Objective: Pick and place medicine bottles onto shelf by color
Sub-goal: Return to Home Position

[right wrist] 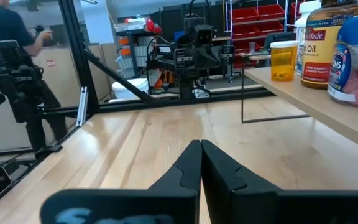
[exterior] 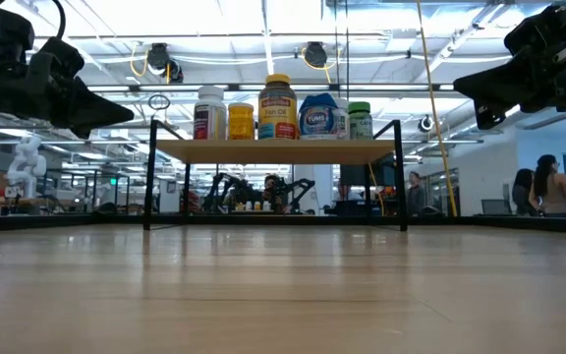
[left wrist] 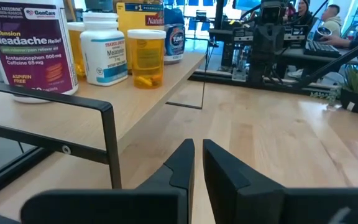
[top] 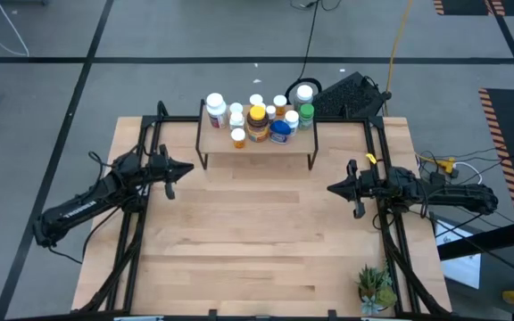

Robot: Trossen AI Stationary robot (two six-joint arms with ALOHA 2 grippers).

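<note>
Left gripper [top: 188, 168]: raised above the table's left side, just off the shelf's left end, fingers nearly together, holding nothing.

Shelf [top: 257, 147]: low light-wood board on thin black legs, at the table's far middle. All bottles in view stand on it, upright and crowded.

Bottles, left to right:
- White headache-relief bottle [left wrist: 31, 46], largest at the left end. Rigid plastic, probably light; glossy label likely slick. Take it across the body below the cap.
- White melatonin bottle [left wrist: 104, 48], just beside it. Same handling.
- Clear orange pill vial [left wrist: 146, 57], few pills inside, so very light and easily tipped. Grip mid-body, gently.
- Amber fish-oil bottle [exterior: 277, 107], yellow lid, tallest in the row, likely the heaviest. Grip below the lid's shoulder.
- Blue antacid jar [exterior: 318, 116], wide and squat; may need the fingers fully spread.
- Green bottle [exterior: 360, 120], green cap, at the right end. Light.

Obstructions: bottles stand touching or nearly so, leaving little finger room between neighbours; the black end frames [left wrist: 107, 134] rise above the board on both sides, so entry from the front or above looks safer.

Right gripper [top: 332, 189]: raised over the table's right side, clear of the shelf, fingers closed on nothing.

Potted plant [top: 375, 287]: near right corner, well apart.

Keyboard [top: 348, 94]: behind the shelf, off the table.
</note>
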